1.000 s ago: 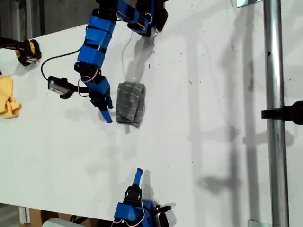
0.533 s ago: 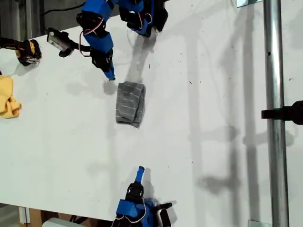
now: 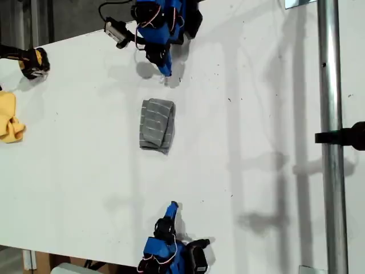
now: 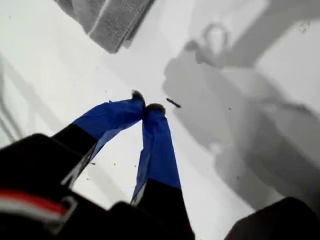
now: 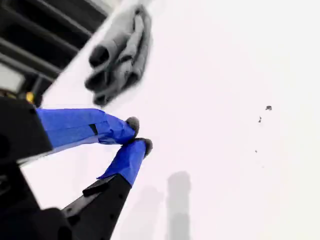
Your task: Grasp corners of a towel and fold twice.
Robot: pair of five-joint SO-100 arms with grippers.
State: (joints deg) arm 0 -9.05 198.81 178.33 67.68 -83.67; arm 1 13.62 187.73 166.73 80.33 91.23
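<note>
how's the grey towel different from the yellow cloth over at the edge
The towel is grey with thin white stripes; the yellow cloth is plain. The towel is folded into a compact bundle, while the yellow cloth lies crumpled. The towel sits mid-table; the yellow cloth is cut off at the exterior view's left edge. Both lie loose on the white table, held by no gripper.

Folded towel [image 5: 120, 52] beyond closed hand [image 5: 138, 133]

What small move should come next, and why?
Probably park my first claw at its base, no new grasp: the towel lies folded in a compact bundle, and my first claw and my second claw are shut, empty, clear of it.
</note>
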